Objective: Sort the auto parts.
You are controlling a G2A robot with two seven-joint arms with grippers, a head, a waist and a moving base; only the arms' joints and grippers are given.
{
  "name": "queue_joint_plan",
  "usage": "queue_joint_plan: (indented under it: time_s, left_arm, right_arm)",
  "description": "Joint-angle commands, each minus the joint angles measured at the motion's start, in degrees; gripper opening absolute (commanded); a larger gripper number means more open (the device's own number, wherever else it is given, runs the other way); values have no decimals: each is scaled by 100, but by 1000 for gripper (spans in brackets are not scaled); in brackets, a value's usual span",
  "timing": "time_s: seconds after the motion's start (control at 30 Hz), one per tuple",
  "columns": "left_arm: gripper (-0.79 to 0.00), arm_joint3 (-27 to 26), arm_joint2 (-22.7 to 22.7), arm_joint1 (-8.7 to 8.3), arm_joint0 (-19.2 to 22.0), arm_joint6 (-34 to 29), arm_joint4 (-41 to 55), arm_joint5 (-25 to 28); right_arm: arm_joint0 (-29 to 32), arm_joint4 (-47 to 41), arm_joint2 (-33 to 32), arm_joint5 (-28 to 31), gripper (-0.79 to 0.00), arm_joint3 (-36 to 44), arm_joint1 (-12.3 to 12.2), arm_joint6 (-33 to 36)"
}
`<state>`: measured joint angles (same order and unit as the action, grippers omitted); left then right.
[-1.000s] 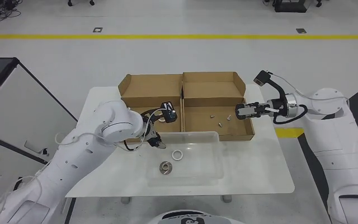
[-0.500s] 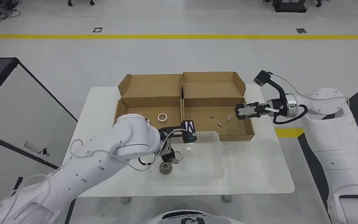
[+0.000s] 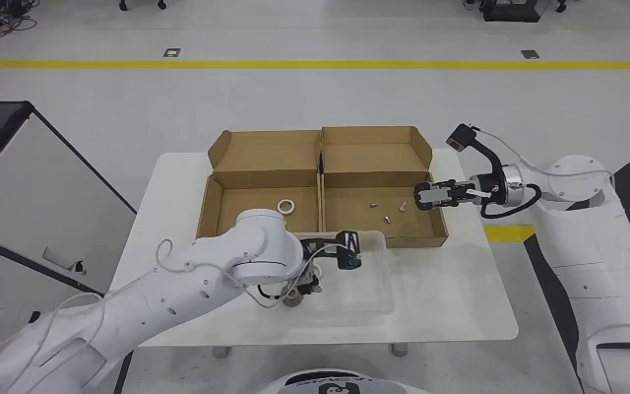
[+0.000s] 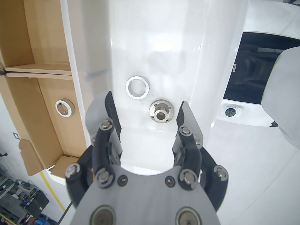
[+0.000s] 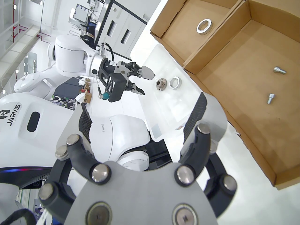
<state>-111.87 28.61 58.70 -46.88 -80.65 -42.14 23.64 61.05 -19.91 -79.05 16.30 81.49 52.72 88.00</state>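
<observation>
Desk-top tray (image 4: 152, 12) holds the flanged hub (image 4: 161, 113) at twelve o'clock of the released left end effector (image 4: 146, 99), in line with its spread fingers (image 4: 113, 113).

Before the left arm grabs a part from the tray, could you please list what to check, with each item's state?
1. Left gripper open and empty: ok.
2. Hub lined up between its fingers: ok.
3. Ring clear of hub: ok.
4. Gripper height above tray: cannot tell.
5. Right gripper away from tray: ok.
6. Boxes open: ok.
</observation>
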Motion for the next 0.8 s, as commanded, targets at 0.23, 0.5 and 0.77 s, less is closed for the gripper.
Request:
queue_joint_plan:
  time_s: [0.23, 0.5, 0.77]
  left_arm:
    - [-314, 548, -500, 114, 174, 263, -477, 262]
    - [-394, 965, -729, 288, 257, 529, -792, 332]
    - [-431, 1389, -953, 497, 318, 644, -977, 329]
  right_arm:
    - [0, 0, 0, 0, 0, 0, 0, 0]
    - [0, 0, 0, 0, 0, 0, 0, 0]
    - [0, 0, 0, 0, 0, 0, 0, 0]
